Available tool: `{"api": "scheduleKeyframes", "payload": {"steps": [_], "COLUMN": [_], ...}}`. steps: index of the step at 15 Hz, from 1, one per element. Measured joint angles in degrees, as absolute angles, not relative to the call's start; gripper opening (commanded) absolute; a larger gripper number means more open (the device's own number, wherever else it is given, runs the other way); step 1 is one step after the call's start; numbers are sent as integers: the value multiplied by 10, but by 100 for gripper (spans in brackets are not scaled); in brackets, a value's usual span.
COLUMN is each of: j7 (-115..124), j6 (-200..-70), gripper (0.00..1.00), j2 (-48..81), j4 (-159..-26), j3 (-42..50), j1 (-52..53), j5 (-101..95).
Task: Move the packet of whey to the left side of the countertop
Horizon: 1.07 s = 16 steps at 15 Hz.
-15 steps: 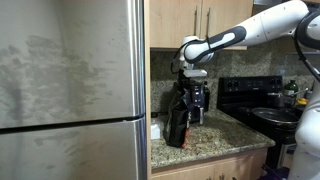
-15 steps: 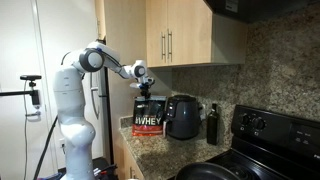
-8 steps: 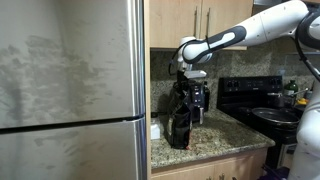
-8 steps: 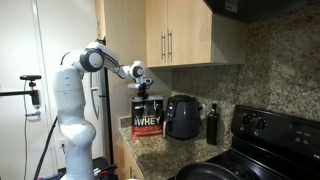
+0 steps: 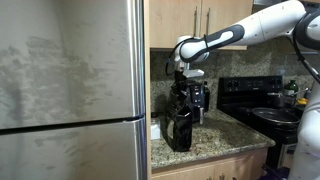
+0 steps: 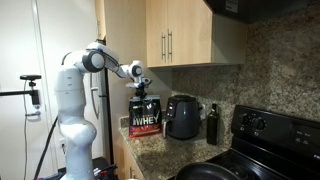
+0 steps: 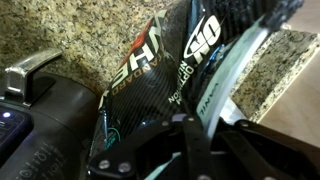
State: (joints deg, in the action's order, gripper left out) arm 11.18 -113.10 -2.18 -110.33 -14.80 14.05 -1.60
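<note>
Black soft pouch, white "WHEY" lettering: the packet of whey (image 6: 146, 116) sits at the near-left end of the speckled beige-brown granite tabletop (image 6: 168, 150). It is just beside, at 9 o'clock of, the rounded black appliance with silver trim (image 6: 183, 116).

End effector (image 6: 141, 88) comes in from 12 o'clock and is pinching the packet's narrow top. The wrist view shows the fingers pressed onto the glossy foil.

Cannot tell whether the base clears the stone or rests on it. In an exterior view (image 5: 180, 128) the packet looks slightly tilted.

Risks, as I judge them:
- Hold is high on a limp bag. The weight sits below, so the foil may slide out of the pinch.
- A swinging base could clip the appliance.
- The slab's edge lies close at 9 o'clock. Overshoot, or a tilted set-down, could send the packet off the tabletop.
</note>
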Motion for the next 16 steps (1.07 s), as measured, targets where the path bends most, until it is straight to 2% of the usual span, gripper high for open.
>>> {"api": "scheduleKeyframes", "payload": {"steps": [5, 13, 16], "j7": [112, 220, 243], "j6": [-1141, -1241, -1259], "gripper": [0, 2, 0], "j2": [8, 164, 185], "j4": [-1072, -926, -905], "j3": [-149, -124, -110], "j1": [142, 183, 193], "j5": [-43, -296, -319]}}
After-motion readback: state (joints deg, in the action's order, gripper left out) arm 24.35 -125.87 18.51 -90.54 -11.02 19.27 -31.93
